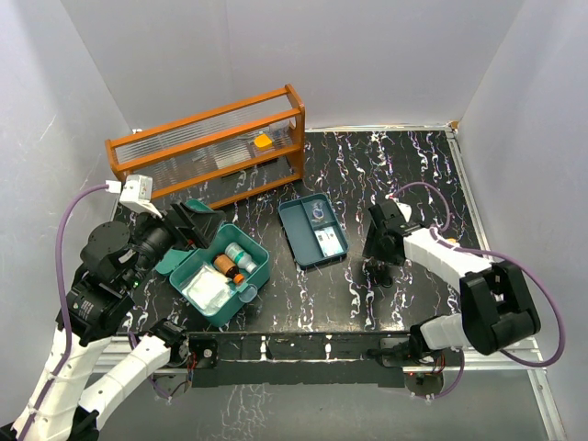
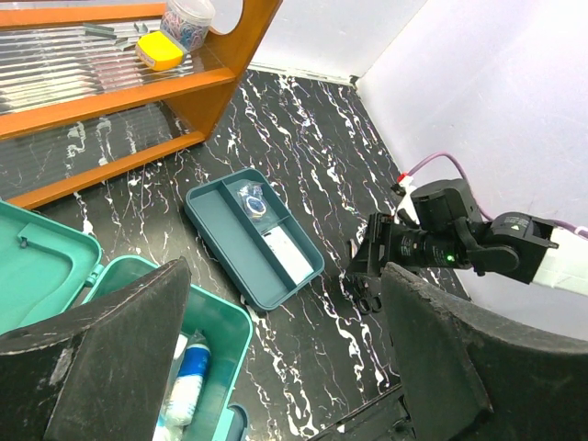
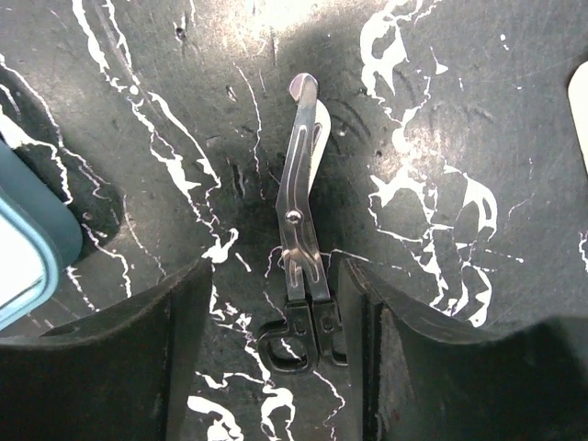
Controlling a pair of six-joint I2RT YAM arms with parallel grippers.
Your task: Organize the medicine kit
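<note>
Two fingers (image 3: 110,367) of the right hand (image 3: 276,285) stand apart and grasp nothing, one on each side of the black handle loops of a pair of bandage scissors (image 3: 299,230) that lies flat and closed on the marbled black surface (image 3: 441,138). The blades run straight ahead along the gap, and neither finger touches them. The step in hand looks to be picking the scissors up for the kit. To do it well, the hand probably needs to come straight down until its tips meet the surface, because the tool is thin and flat. It should then close across the narrow shank near the pivot rather than on the loops, so the blades neither swing nor splay. A grip that closes off-centre could push the scissors sideways instead of catching them. The kit's teal tray insert (image 1: 299,225) sits just to the left of this hand, with small packets in its two right-hand compartments, and its corner shows at the edge of the right wrist view. The medicine kit (image 1: 260,266) box lies farther left, well apart from the scissors, with its lid open and bottles inside. The left hand (image 1: 197,225) hangs over it with its fingers wide and empty.
</note>
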